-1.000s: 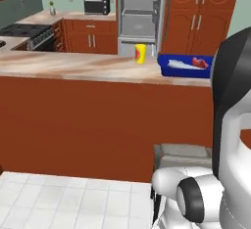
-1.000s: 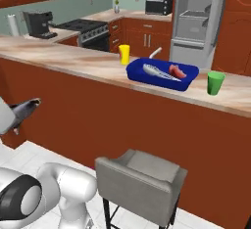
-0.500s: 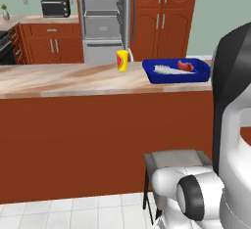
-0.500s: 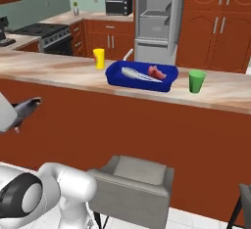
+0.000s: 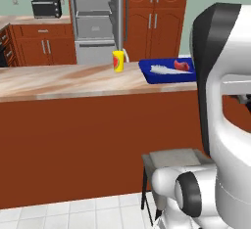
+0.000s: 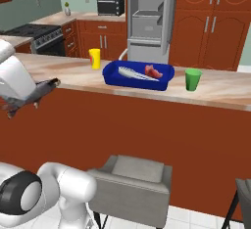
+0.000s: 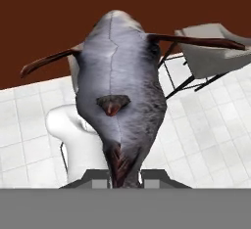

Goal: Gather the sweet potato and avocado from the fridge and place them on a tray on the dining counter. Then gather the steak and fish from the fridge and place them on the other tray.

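Fish (image 7: 120,105) is hanging clamped in the closed gripper (image 7: 122,174), filling the hand view's centre and sitting at the left edge of the right base view. Further right, the blue tray (image 6: 138,75) is holding the steak (image 6: 153,71) on the counter (image 6: 73,74), fridge (image 6: 149,20) standing open behind.

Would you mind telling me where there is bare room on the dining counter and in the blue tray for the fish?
The beige marbled dining counter is bare left of the yellow cup, and between the bright blue tray and the green cup. Inside the tray, the white item and red steak crowd the middle and right; its near left corner looks free.
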You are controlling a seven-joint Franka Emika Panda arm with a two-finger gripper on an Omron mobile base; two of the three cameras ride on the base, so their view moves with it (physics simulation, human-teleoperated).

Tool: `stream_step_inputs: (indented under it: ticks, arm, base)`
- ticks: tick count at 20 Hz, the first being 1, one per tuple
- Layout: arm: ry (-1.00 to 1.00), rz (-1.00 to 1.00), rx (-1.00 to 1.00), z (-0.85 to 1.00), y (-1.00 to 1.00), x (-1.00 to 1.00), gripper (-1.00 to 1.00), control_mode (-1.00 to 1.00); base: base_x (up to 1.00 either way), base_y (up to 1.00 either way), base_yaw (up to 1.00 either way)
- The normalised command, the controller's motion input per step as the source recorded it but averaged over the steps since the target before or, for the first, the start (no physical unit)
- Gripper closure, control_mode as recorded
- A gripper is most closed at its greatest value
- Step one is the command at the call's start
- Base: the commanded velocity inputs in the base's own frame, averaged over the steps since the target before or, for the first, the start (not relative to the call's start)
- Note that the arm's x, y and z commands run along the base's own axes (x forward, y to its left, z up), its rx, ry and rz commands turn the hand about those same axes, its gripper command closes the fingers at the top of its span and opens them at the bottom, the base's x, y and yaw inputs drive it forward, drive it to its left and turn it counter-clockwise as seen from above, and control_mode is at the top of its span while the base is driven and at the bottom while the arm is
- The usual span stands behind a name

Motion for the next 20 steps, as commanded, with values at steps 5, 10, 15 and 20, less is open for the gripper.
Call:
stream_step_inputs:
  ticks: [5,10,15,20]
  arm:
    - [-0.03,-0.12,0.00,0.21,0.00,0.98,1.00,-1.00]
    - [-0.08,-0.11,0.00,0.11,-0.09,0.80,1.00,-1.00]
    - [-0.06,-0.08,0.00,0.00,-0.34,0.59,1.00,-1.00]
    - [-0.01,-0.03,0.02,-0.04,-0.40,0.67,1.00,-1.00]
  base:
    - [0.00,0.00,0.00]
    - [0.00,0.00,0.00]
    - [0.00,0.00,0.00]
    - [0.00,0.00,0.00]
